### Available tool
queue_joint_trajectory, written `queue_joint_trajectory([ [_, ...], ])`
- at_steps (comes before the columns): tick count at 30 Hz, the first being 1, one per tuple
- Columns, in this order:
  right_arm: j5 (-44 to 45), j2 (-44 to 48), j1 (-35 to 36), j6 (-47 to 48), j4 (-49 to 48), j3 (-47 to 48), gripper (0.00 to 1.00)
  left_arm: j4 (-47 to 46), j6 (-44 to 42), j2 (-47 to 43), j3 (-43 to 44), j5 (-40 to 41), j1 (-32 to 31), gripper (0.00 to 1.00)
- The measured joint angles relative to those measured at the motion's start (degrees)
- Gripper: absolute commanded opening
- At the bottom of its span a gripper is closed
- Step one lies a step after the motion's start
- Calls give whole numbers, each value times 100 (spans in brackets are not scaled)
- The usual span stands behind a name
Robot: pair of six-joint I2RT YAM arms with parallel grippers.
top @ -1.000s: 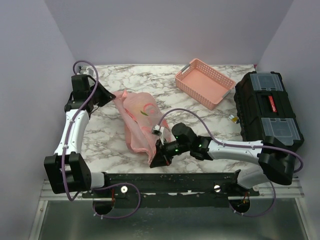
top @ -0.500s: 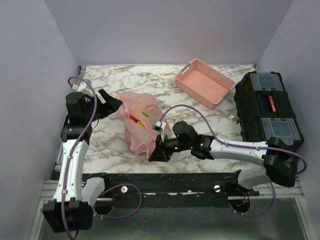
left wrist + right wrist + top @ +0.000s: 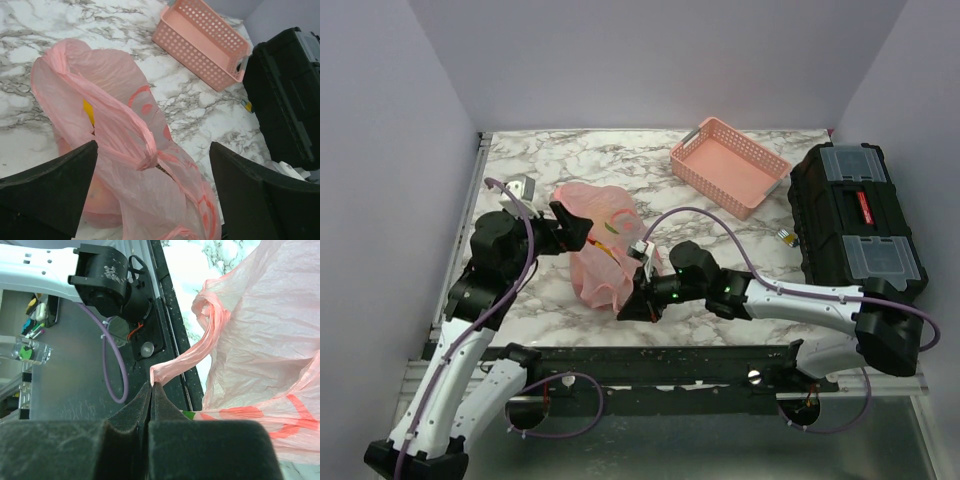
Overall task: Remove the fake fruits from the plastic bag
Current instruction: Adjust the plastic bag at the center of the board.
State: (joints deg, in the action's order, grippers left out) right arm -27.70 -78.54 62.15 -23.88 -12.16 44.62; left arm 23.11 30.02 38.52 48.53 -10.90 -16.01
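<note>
The pink plastic bag (image 3: 598,250) lies crumpled on the marble table. Through the film show a yellow fruit (image 3: 88,111) and an orange one (image 3: 102,196); the other fake fruits are hidden. My left gripper (image 3: 576,229) hovers over the bag's left side, open, its fingers (image 3: 55,192) wide apart and holding nothing (image 3: 153,150). My right gripper (image 3: 632,304) is shut at the bag's near end. Its tips (image 3: 151,385) pinch a twisted strip of the bag (image 3: 190,357) above the black rail.
A rigid pink lattice basket (image 3: 730,165) stands at the back right, a black toolbox (image 3: 855,215) along the right edge. A small yellow-and-white item (image 3: 786,237) lies beside the toolbox. A black rail (image 3: 670,362) lines the table's near edge.
My left gripper has opened and swung from the bag's far-left end toward the front, over the bag. The bag has bunched up shorter. The right gripper stayed shut on the bag strip, shifting slightly toward the back.
</note>
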Motion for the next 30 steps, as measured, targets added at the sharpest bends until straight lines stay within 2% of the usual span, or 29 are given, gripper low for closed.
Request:
queue_joint_trajectory([
  [2,0,33,0,0,-17,0,1,70,-55,245,138,348,-199,74],
  [5,4,44,0,2,-22,-2,1,83,-85,612,245,752,-402,53],
  [8,4,44,0,0,-22,-2,1,120,-87,927,251,940,-485,18],
  [10,4,44,0,0,-22,-2,1,138,-74,1093,304,1001,-505,2],
  [13,0,44,0,-2,-28,-7,1,111,9,1344,588,1016,-507,0],
  [20,-22,-116,22,-7,-157,-7,1,-103,457,2527,2205,737,-409,0],
  [23,-22,-223,87,-4,-151,-7,1,-227,807,2924,2680,424,-179,0],
  [30,0,-398,129,15,-155,-7,1,-328,2035,3569,3294,-81,793,0],
])
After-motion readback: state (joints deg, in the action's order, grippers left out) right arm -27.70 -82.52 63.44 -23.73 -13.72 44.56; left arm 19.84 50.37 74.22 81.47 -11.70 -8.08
